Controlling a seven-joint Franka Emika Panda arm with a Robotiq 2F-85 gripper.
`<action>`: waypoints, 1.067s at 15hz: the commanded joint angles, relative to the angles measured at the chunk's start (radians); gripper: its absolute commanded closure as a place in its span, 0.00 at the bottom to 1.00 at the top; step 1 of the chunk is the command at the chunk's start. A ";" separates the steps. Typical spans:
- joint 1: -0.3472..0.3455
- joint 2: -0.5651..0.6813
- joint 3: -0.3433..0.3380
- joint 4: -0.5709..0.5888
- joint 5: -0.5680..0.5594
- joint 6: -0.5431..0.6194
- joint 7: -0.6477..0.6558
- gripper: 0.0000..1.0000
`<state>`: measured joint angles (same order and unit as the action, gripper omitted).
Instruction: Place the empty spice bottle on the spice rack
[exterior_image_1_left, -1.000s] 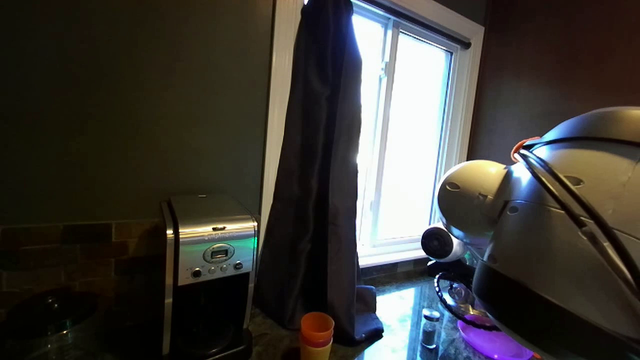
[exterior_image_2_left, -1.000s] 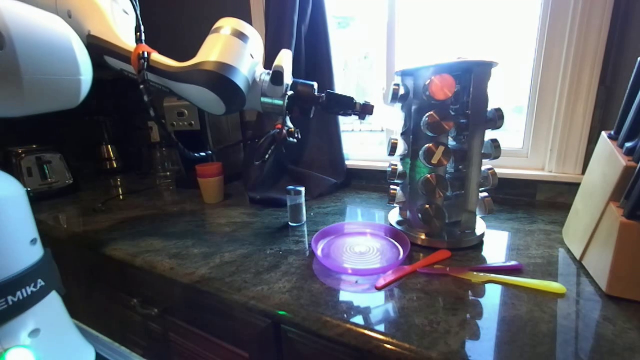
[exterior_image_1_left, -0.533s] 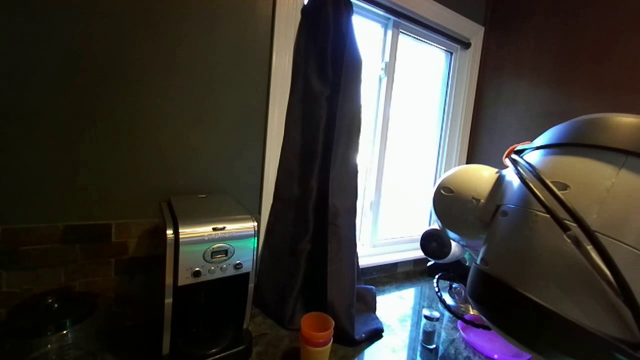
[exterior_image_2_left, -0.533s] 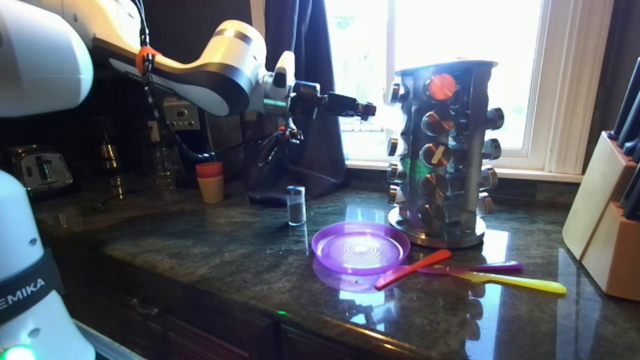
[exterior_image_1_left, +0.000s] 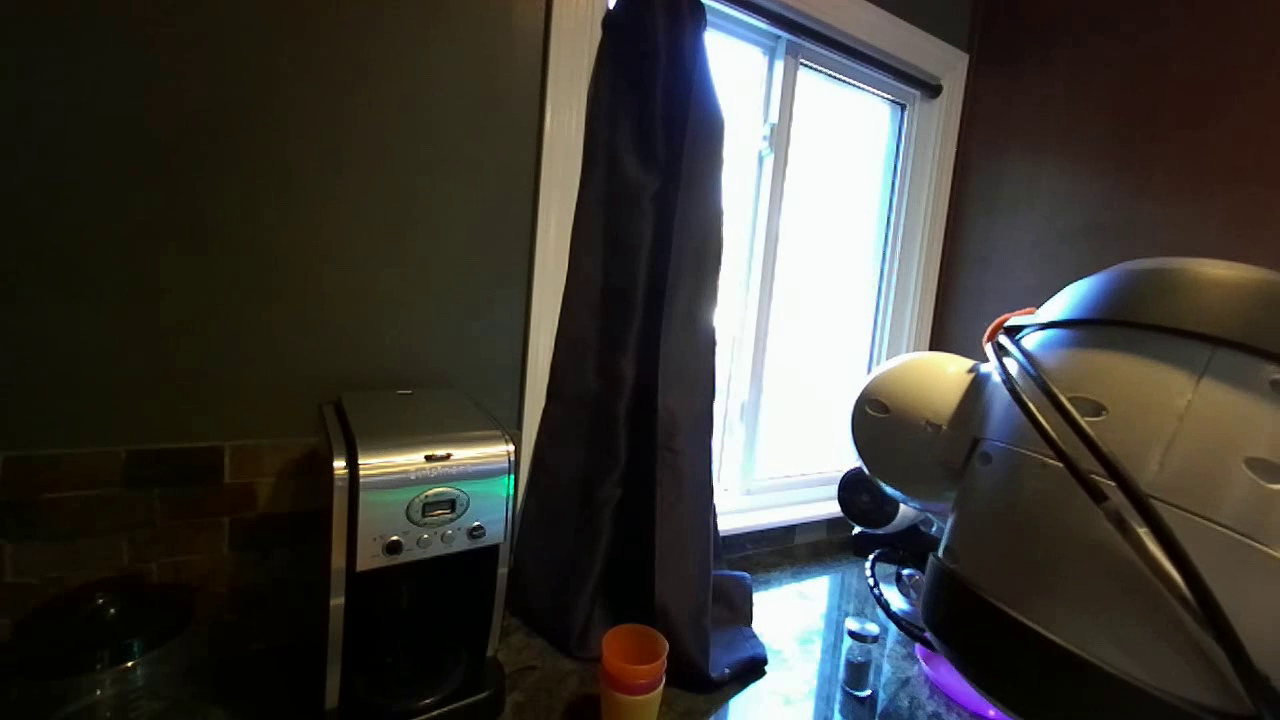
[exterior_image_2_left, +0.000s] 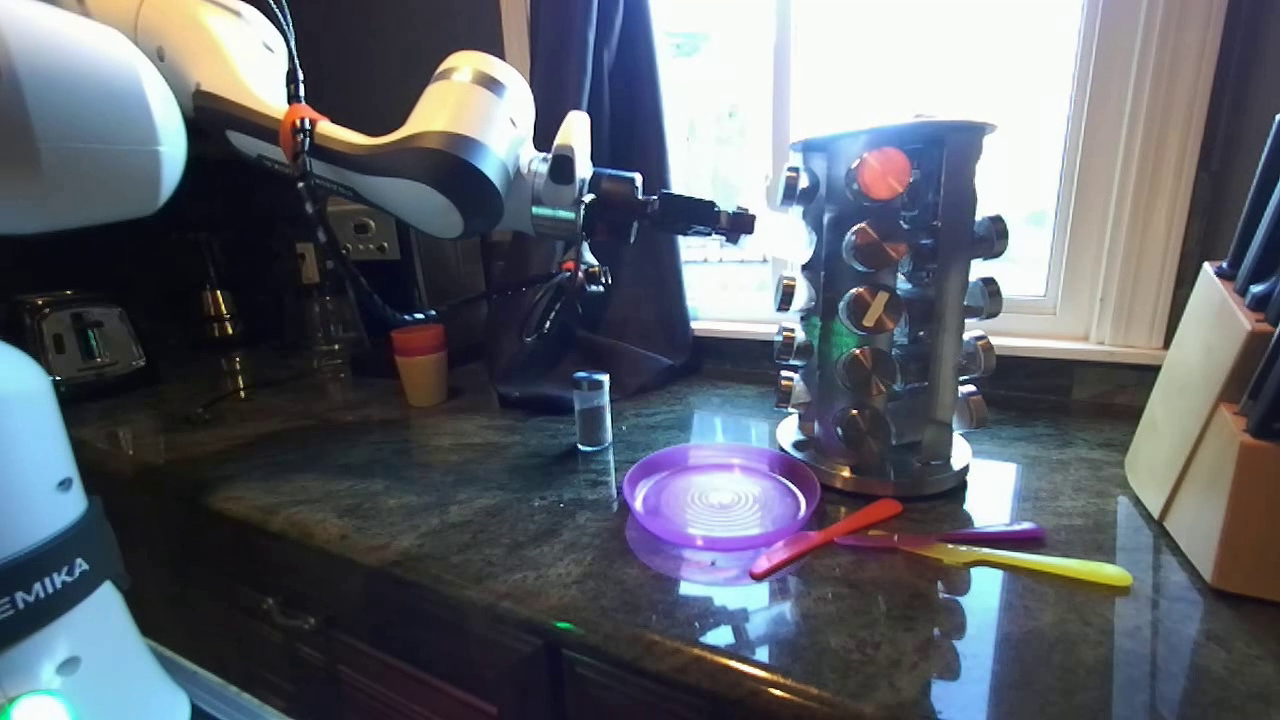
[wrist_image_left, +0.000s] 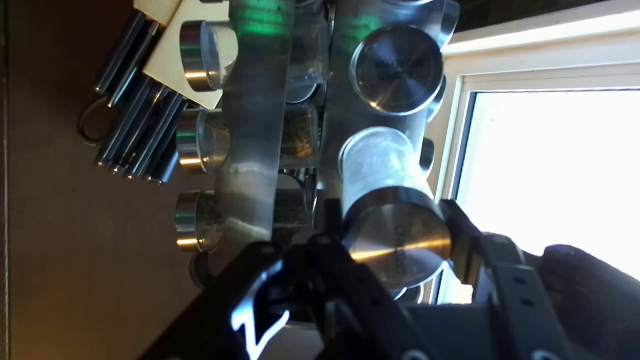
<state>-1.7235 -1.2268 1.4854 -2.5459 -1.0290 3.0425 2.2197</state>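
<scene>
My gripper (wrist_image_left: 392, 215) is shut on the metal lid of a clear spice bottle (wrist_image_left: 400, 240) that looks empty. The bottle's glass body points away toward the tall spice rack (wrist_image_left: 255, 125), between two lids of the same column. I cannot tell whether its far end is inside a rack opening. In an exterior view the gripper (exterior_image_2_left: 740, 222) is level, just beside the window side of the rack (exterior_image_2_left: 830, 250), near its second row from the top. The bottle's glass is lost in window glare there. The arm (exterior_image_1_left: 1080, 480) hides gripper and rack in an exterior view.
A glass jar with dark contents (exterior_image_2_left: 592, 412) stands on the counter. A purple dish (exterior_image_2_left: 722, 498) and red (exterior_image_2_left: 830, 540), purple (exterior_image_2_left: 990, 534) and yellow (exterior_image_2_left: 1050, 568) knives lie before the rack. A knife block (exterior_image_2_left: 1200, 450) stands beside it. Stacked cups (exterior_image_2_left: 420, 370) stand farther back.
The arm has sunk a little. In an exterior view the gripper has shifted slightly down and toward the rack. The rack and the counter items have not moved.
</scene>
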 joint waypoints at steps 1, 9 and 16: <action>-0.022 -0.076 0.012 0.015 0.000 0.037 0.064 0.75; -0.045 -0.138 0.030 0.025 0.000 0.059 0.108 0.75; -0.058 -0.192 0.055 0.034 0.006 0.048 0.137 0.75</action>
<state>-1.7571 -1.3562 1.5222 -2.5193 -1.0290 3.0813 2.3137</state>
